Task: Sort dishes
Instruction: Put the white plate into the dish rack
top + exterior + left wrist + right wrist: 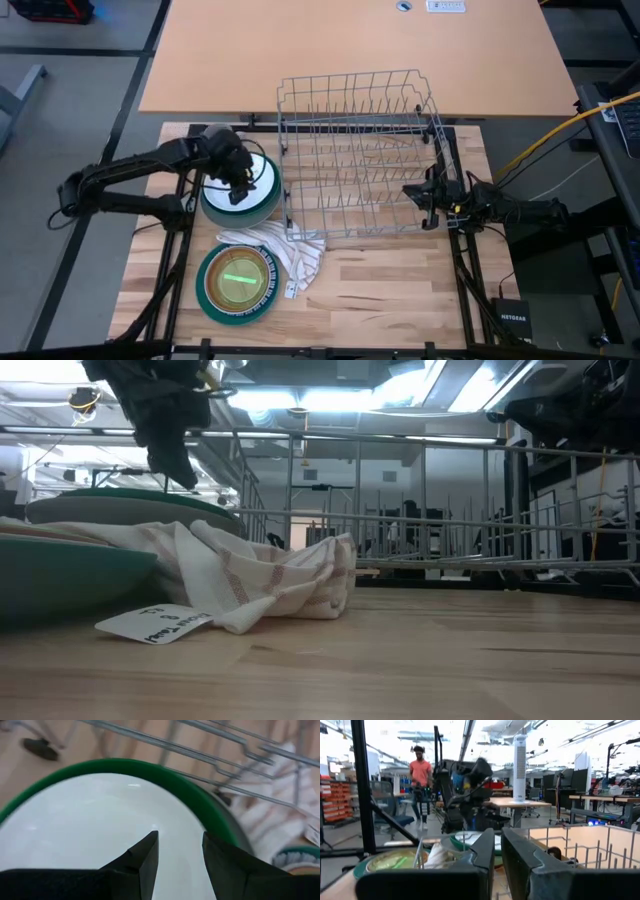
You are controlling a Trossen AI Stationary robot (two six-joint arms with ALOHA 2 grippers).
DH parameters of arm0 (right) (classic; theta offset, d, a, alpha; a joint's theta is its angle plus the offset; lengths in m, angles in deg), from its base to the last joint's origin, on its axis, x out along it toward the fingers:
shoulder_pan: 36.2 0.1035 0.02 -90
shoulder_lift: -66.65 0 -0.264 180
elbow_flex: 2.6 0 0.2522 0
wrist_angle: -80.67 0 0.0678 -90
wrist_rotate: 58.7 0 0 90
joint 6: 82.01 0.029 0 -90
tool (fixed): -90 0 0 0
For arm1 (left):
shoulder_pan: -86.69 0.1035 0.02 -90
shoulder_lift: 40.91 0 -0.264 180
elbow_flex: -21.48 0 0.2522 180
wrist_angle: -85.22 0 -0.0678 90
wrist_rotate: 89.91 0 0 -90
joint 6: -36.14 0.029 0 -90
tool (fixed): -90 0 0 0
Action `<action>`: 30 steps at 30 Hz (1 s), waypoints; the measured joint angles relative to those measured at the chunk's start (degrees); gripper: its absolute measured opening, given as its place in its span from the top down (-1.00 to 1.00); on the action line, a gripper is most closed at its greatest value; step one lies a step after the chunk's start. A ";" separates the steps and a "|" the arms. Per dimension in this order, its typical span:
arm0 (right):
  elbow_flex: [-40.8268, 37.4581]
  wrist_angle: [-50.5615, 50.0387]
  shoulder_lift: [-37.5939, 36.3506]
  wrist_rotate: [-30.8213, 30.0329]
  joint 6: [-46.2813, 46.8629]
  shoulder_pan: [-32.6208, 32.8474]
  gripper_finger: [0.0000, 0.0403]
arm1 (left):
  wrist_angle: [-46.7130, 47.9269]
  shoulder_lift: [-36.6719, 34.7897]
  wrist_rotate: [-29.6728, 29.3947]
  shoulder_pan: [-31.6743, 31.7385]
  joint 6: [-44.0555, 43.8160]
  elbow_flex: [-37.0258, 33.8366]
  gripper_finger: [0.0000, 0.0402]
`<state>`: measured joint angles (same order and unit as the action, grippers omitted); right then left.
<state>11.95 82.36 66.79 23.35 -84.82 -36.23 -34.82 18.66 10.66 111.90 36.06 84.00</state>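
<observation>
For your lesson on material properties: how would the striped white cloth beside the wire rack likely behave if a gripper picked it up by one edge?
The cloth lies crumpled in soft folds, so it would probably droop limply rather than hold its shape. It looks thin, so likely light. One part seems to lie against the green plate and the rack, so it might drag or snag.

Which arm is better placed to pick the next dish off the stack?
Left. The left gripper hovers open right over the white plate topping the green-rimmed stack, beside the wire rack. The right gripper is shut at the rack's far side, away from every dish.
</observation>
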 joint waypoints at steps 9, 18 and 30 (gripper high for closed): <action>0.00 0.96 0.00 -0.26 6.46 0.00 0.81 | 0.73 0.04 -4.60 -10.68 -1.10 -0.82 0.30; 0.00 1.06 0.11 -2.08 7.01 0.00 0.81 | 4.72 0.15 -11.35 -17.98 -5.64 -1.44 0.41; 0.00 1.06 0.11 -2.10 7.03 0.00 0.81 | 7.20 0.15 -15.28 -20.03 -7.63 -1.44 0.45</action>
<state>11.95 83.43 66.90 21.25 -77.79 -36.23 -27.63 18.82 -4.62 91.88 28.43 82.55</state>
